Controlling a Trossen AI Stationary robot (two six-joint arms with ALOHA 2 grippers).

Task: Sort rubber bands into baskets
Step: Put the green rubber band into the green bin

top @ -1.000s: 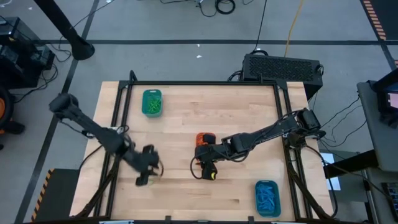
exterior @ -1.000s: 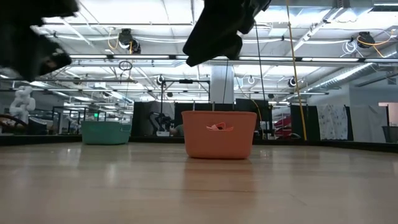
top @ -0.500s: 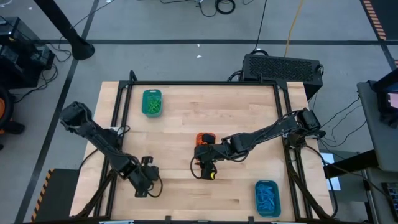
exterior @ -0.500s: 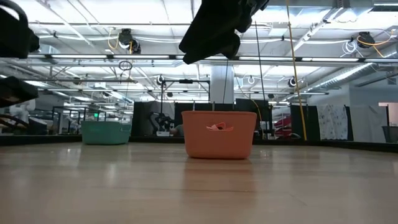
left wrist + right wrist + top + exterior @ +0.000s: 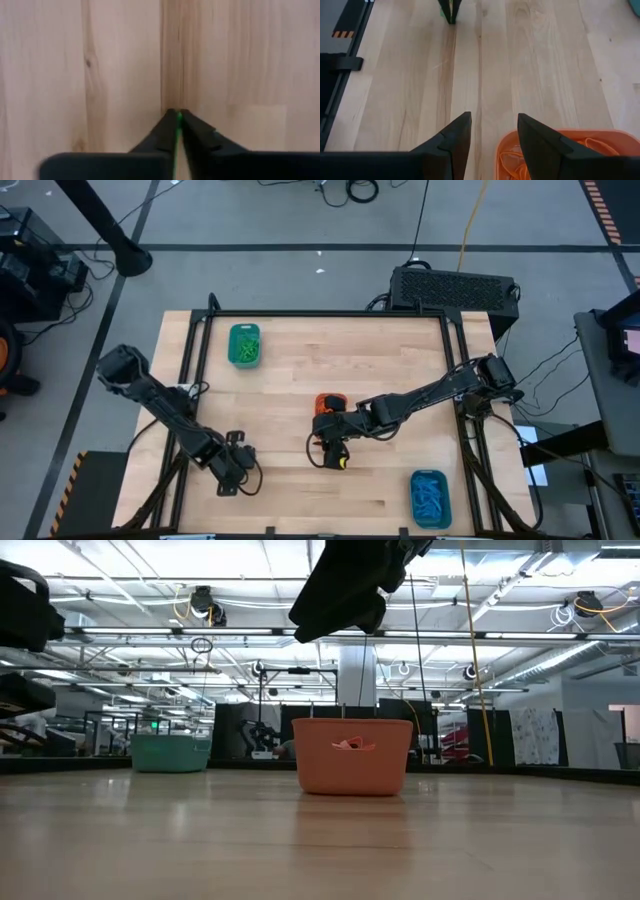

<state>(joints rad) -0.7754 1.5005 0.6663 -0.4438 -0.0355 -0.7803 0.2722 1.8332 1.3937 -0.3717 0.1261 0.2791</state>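
Observation:
My left gripper (image 5: 230,480) points down at the wood near the table's near left edge, shut on a green rubber band (image 5: 177,118), of which only a thin green sliver shows. My right gripper (image 5: 492,120) hangs open above the near side of the orange basket (image 5: 329,401), which holds orange rubber bands (image 5: 512,159). It touches nothing. The right wrist view shows the left gripper (image 5: 450,11) farther off. A teal basket (image 5: 244,345) with green bands stands at the far left. Another teal basket (image 5: 430,498) with blue bands stands at the near right. My left gripper pinches a bit of the green rubber band (image 5: 177,118) between the free ends of its two fingers. The fingers come from above, pointing steeply down, with their tips at the wooden tabletop. The fingers hide the rest of the band.
Black frame rails (image 5: 190,380) run along the table's left and right sides. In the low view the orange basket (image 5: 352,755) stands mid-table and a teal basket (image 5: 170,752) farther left. Bare wood (image 5: 290,490) lies between the two grippers.
My left gripper has gone down and toward the table's near left edge, tipping more steeply downward, and its fingers have drawn closer together.

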